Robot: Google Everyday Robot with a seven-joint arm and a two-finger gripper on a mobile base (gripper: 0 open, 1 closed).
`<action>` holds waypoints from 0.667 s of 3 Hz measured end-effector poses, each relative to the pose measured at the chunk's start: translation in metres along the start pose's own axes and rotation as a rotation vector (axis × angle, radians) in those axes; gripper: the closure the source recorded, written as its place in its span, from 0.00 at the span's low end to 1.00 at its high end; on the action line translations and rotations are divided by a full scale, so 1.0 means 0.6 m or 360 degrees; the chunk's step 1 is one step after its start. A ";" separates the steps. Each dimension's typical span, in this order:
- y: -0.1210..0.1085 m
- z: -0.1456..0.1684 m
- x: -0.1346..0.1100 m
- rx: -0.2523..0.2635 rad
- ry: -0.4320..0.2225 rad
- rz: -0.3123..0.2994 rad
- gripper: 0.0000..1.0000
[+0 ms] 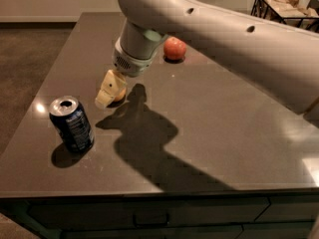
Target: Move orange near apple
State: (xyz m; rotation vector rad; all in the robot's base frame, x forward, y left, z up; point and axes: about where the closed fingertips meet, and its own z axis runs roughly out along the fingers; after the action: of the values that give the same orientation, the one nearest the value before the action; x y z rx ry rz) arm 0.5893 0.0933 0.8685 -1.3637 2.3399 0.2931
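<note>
The orange (pixel 120 92) lies on the dark surface (pixel 224 133), largely hidden behind the hand (pixel 109 89), which is lowered against it from above. The hand has not closed on the fruit. The hand is judged to be placed there so that the orange can be gripped and carried. The apple (pixel 175 49) sits well apart, farther back, where the orange is wanted. 1 soda can (pixel 72 124) stands upright near the front edge, off that path.

Single cam, high, looks down on table (pixel 224 133); hand (pixel 108 95) centre-left.
</note>
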 end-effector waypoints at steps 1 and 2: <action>0.008 0.024 -0.021 -0.0031 -0.0001 -0.0033 0.00; 0.005 0.031 -0.036 -0.0059 -0.0018 -0.0047 0.23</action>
State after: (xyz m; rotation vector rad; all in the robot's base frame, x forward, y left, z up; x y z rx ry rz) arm 0.6006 0.1184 0.8617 -1.4092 2.3139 0.3357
